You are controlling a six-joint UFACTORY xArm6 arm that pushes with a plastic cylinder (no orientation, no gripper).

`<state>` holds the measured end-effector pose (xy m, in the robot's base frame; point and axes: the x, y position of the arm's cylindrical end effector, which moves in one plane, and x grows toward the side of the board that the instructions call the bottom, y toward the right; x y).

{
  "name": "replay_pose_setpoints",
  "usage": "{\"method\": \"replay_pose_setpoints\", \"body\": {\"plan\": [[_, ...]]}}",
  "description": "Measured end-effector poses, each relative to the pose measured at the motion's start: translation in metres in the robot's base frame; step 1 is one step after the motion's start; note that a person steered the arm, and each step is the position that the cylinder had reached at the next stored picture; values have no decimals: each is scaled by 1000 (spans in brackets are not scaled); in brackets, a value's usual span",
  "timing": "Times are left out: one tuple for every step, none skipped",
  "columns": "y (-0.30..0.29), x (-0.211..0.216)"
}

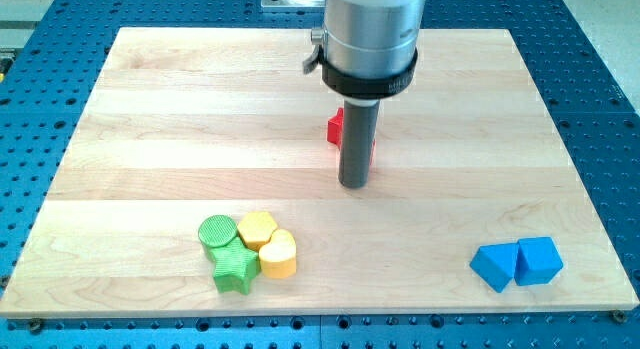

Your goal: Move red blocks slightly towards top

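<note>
Camera view: I'm holding my tip (354,183) down on the board (150,139), a bare rod clamping nothing. The red blocks (337,127) are peeking out just behind the rod, on its top side, mostly hidden; contact I cannot tell. I'm judging an upward push is lining up nicely.

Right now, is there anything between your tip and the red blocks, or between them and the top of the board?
Nothing visible. My tip sits right at the red blocks, on their bottom side, partly hiding them. Above them is only bare board.
</note>
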<state>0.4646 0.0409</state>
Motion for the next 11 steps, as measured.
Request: {"method": "replay_pose_setpoints", "body": {"plan": [[0, -10], [27, 3], [53, -16], [49, -34], [32, -75], [-4, -89], [16, -68], [-14, -17], [-36, -32], [-14, -27], [-5, -28]]}}
